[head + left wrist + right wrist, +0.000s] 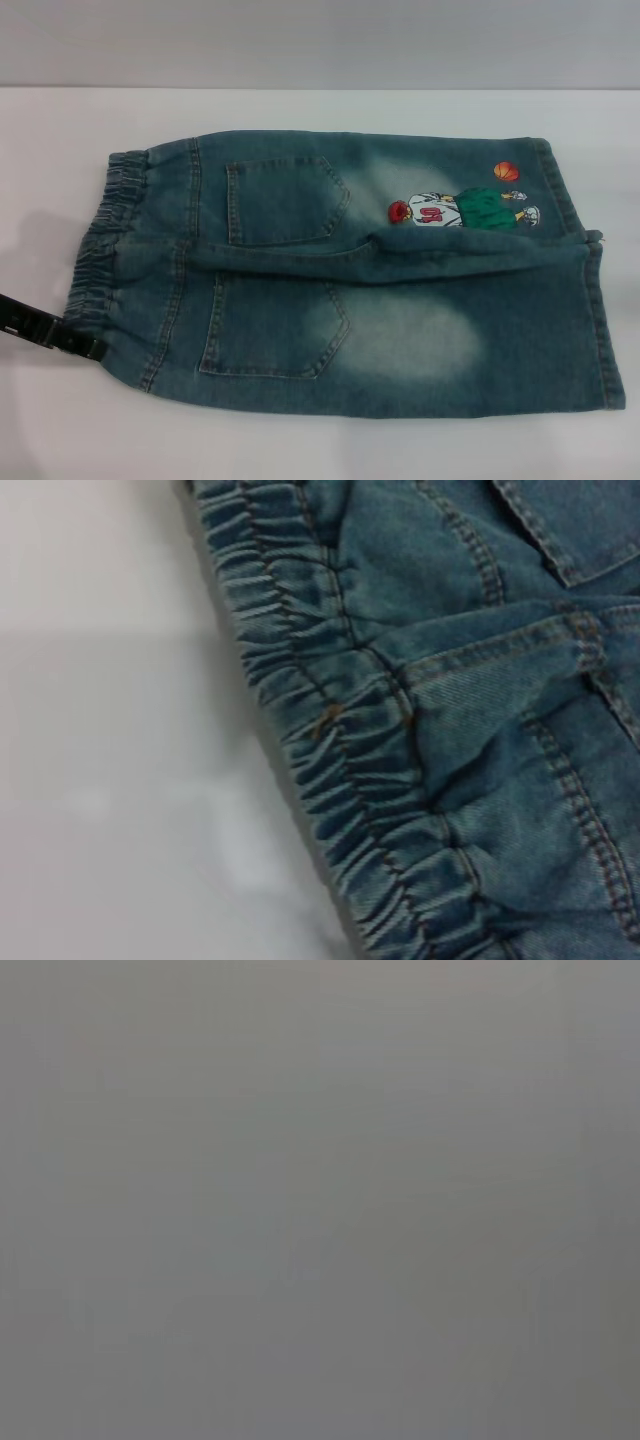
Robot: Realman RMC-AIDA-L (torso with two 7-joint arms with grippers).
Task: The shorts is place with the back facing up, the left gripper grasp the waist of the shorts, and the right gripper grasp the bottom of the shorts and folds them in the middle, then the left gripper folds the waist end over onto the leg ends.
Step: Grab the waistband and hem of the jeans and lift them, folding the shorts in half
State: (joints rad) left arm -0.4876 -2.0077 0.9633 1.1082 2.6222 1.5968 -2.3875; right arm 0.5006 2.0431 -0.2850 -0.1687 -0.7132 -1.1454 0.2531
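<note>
Denim fills the middle of the head view: the shorts (340, 280) lie flat on the white table (320, 450), back side up, both patch pockets showing. One pocket (280, 200) sits on the far half, the other pocket (275, 325) on the near half, with a raised ridge of cloth running between them along the middle seam. The waist (105, 240) points toward the robot's left; in the left wrist view its puckered elastic band (330, 750) runs diagonally, with bare table just beside it. The leg ends (590, 290) face the robot's right, and the far leg carries the cartoon player print (460, 208) and an orange ball (507, 172).

The left gripper (50, 330) enters low at the left edge, a black pronged piece touching the near corner of the waist (whether its prongs are spread or closed cannot be told). The right gripper is out of sight; its wrist view shows only flat grey.

Open table lies beyond the shorts, along the near edge and to the left of the waist.
</note>
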